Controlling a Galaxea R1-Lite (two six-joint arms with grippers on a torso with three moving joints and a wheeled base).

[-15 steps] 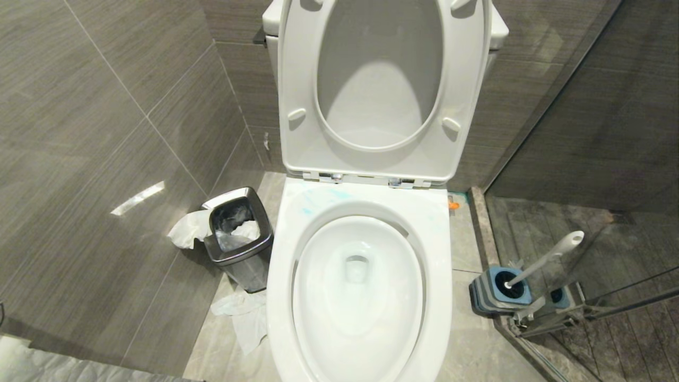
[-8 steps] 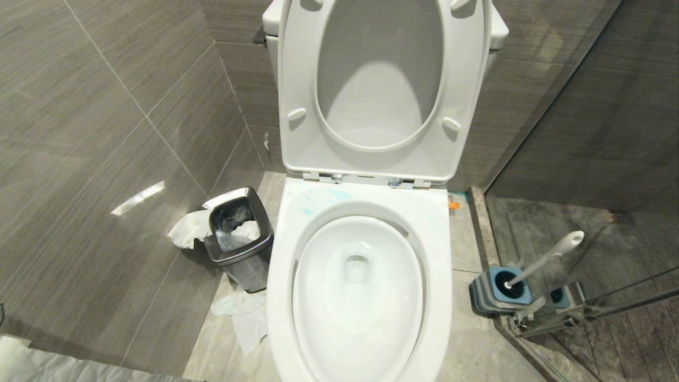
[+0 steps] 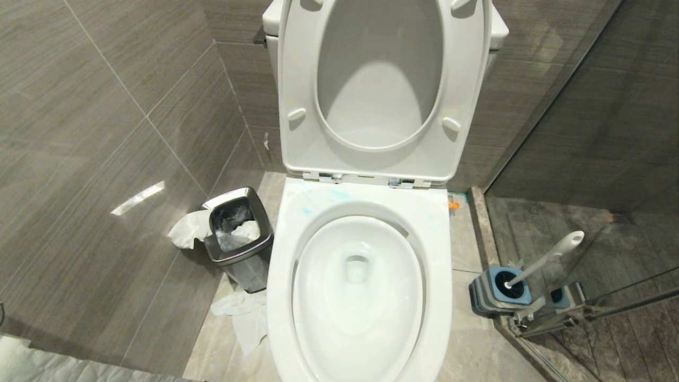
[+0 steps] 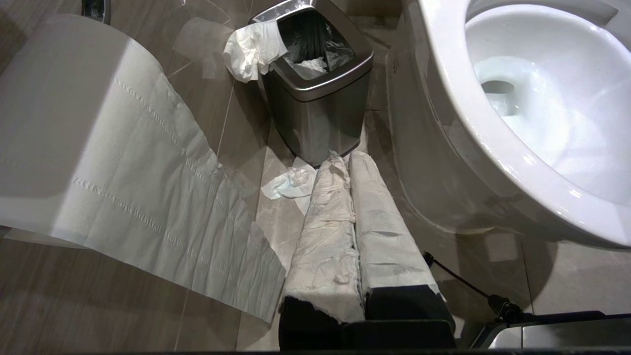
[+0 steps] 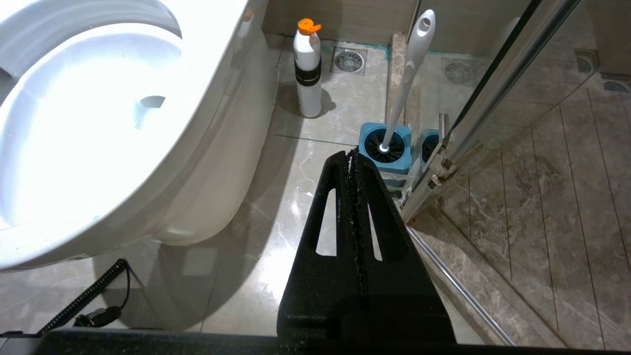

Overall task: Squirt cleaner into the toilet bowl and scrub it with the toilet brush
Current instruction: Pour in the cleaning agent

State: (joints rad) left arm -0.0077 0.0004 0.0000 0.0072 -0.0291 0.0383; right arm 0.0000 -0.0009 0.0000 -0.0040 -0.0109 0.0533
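Your toilet bowl (image 3: 359, 297) stands open, seat and lid raised, with cleaner (image 3: 318, 200) smeared pale blue on its back rim. The toilet brush (image 3: 543, 258) sits in its blue holder (image 3: 498, 292) on the floor right of the bowl. Your left pincer (image 4: 351, 162), wrapped in paper, and right pincer (image 5: 351, 157) are both clenched on nothing, low beside the bowl

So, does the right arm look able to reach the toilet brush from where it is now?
Probably yes. The right gripper is shut and empty, low beside the toilet. The toilet brush stands in its blue holder just ahead, handle leaning free, bare floor between. Only the glass door frame beside it crowds the approach.
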